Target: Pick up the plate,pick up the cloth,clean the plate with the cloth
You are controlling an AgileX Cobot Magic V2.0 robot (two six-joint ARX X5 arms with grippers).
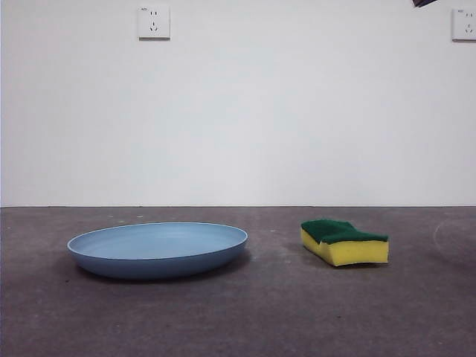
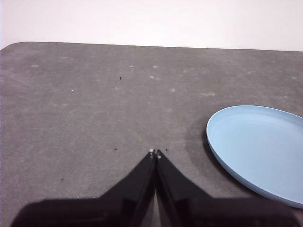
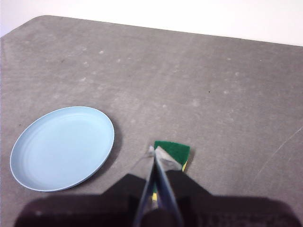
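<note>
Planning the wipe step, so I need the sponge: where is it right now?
In the front view the sponge lies flat on the table, green side up, right of the blue plate with a clear gap between them.

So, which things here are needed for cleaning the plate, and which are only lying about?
For the job:
- plate, flat on the table
- sponge, apart from the plate
- left gripper and right gripper, both shut, holding nothing

Not for the job:
- two wall sockets
</note>
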